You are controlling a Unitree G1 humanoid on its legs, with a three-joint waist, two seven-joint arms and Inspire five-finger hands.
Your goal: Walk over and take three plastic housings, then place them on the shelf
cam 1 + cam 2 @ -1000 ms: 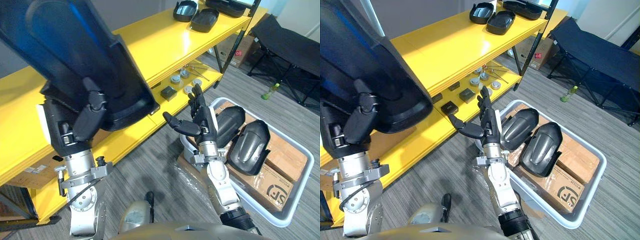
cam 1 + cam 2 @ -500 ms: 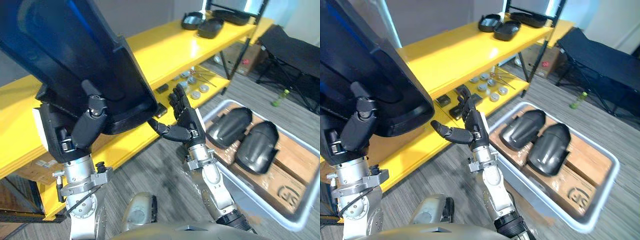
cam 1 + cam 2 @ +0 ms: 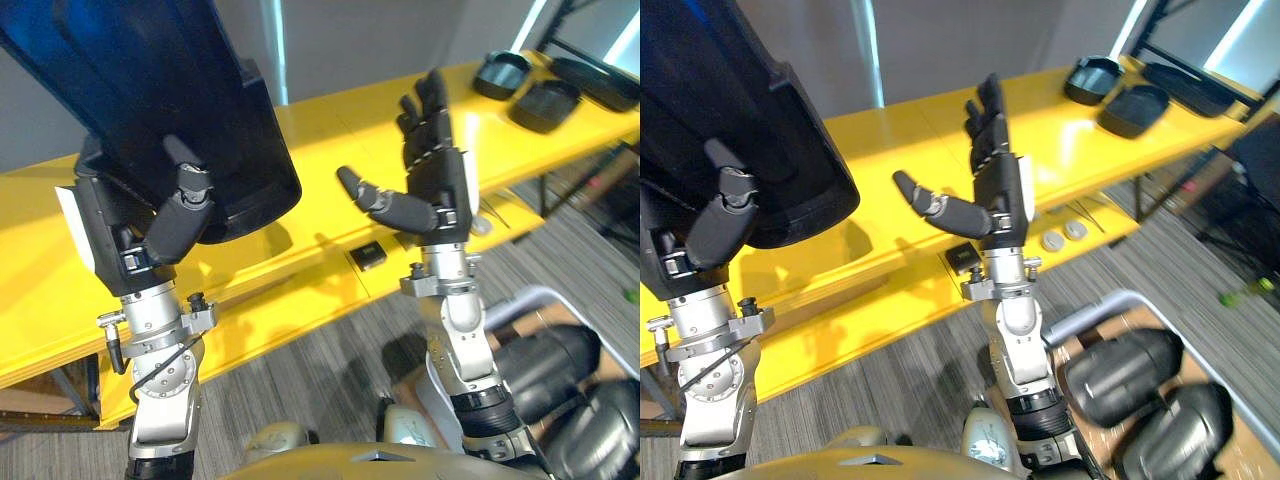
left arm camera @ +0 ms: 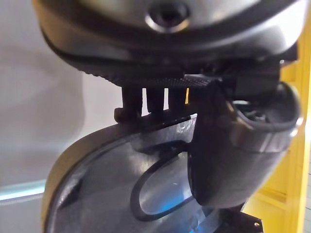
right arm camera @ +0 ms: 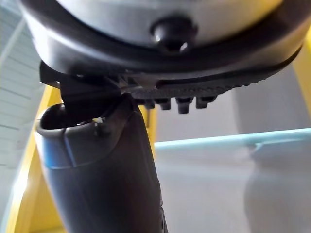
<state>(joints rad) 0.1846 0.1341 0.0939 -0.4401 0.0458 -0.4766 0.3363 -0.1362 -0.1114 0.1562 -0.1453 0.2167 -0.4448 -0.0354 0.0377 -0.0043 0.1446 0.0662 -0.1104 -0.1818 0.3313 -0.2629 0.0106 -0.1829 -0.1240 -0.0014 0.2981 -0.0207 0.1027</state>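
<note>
My left hand [image 3: 170,215] is shut on a large black plastic housing [image 3: 150,90], held high above the near end of the yellow shelf [image 3: 320,140]. In the left wrist view the thumb [image 4: 233,145] presses on the glossy housing [image 4: 121,189]. Raised in front of the shelf's top board, my right hand [image 3: 435,185] is open and holds nothing. Two more black housings [image 3: 1120,375] [image 3: 1175,445] lie in a grey bin [image 3: 1090,310] on the floor at the lower right. Three housings [image 3: 500,72] [image 3: 545,100] [image 3: 600,85] rest on the shelf's far end.
The lower shelf board carries a small black block [image 3: 367,255] and round metal discs [image 3: 1052,240]. Cardboard lines the grey bin under the housings. Grey striped carpet [image 3: 900,370] runs between the shelf and the bin.
The camera has swung toward the shelf. My right hand rose from beside the bin to shelf-top height, still open. The left hand keeps its hold on the housing.
</note>
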